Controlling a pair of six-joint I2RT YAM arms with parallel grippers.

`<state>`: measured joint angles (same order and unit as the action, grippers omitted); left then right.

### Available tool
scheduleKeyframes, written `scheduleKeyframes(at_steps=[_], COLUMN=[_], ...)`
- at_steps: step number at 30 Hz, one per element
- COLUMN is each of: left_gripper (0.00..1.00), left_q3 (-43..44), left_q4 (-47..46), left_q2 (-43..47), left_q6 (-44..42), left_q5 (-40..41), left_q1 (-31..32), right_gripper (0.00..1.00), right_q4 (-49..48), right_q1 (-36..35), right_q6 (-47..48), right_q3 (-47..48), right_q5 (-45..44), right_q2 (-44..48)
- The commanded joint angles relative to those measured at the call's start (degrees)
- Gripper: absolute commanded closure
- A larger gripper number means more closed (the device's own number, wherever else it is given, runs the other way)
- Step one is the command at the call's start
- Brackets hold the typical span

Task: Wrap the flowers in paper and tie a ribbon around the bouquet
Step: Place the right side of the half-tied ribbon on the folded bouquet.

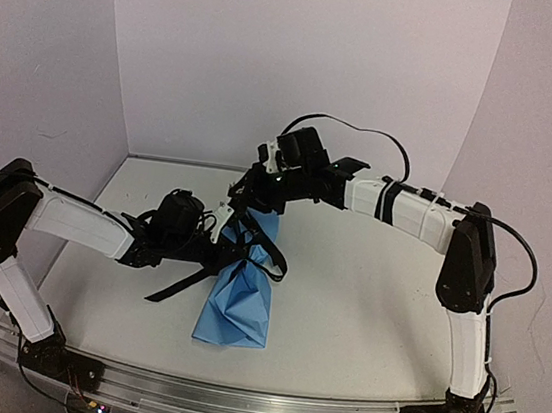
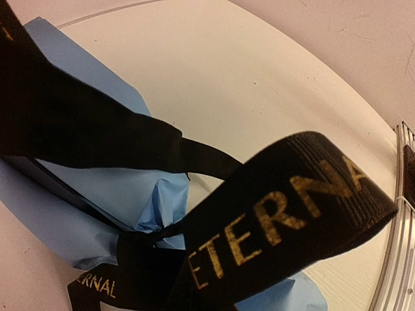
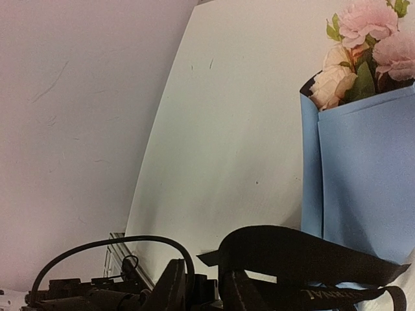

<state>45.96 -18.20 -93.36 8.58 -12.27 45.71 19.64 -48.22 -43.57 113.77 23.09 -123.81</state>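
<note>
Pale lilac walls closed in the white tabletop [image 1: 364, 308], and the bouquet [image 1: 240, 298] lay near its middle, a little toward the left edge. Its long axis ran from the far edge to the near edge. The flowers [image 3: 363, 39] pointed to the far edge, and the creased tail of the blue paper [image 3: 369, 175] pointed to the near edge. The ribbon [image 2: 292, 207] crossed the bundle at its waist, with a loose loop on the right side and a tail trailing toward the near left corner. Your left hand [image 1: 216, 237] sat just beside the waist on the bouquet's left. It was closed, and the ribbon ran so close to its camera that it looked pinched there, though the fingers themselves were hidden. Your right hand [image 1: 244, 201] hung over the flower end, toward the far edge, and you could not tell from any view whether it was open or closed. I judge that tightening depended on pulling across the long axis, not along it. The left hand was the nearer one to the band, and the loop lay on the near side of the right hand.
</note>
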Motion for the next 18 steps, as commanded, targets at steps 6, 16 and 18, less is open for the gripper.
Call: scheduleKeyframes(at_steps=[6,16,18], left_gripper=[1.00,0.99,0.99], left_q3=[-2.74,-4.73,-4.53], left_q4=[-8.74,-13.07,-13.01], left_q2=[2.15,1.32,0.84], left_q6=[1.17,2.19,2.17], left_q5=[0.55,0.41,0.40], left_q1=[0.00,-0.01,-0.01], right_gripper=[0.55,0.17,0.17], right_q4=[-0.51,-1.12,-1.50], right_q1=[-1.10,-1.00,-0.97], right_q6=[1.24,0.30,0.20], right_q3=[-2.12,-3.55,-4.16], right_q5=[-0.41,-1.84,-2.25], right_q2=[2.01,4.20,4.72])
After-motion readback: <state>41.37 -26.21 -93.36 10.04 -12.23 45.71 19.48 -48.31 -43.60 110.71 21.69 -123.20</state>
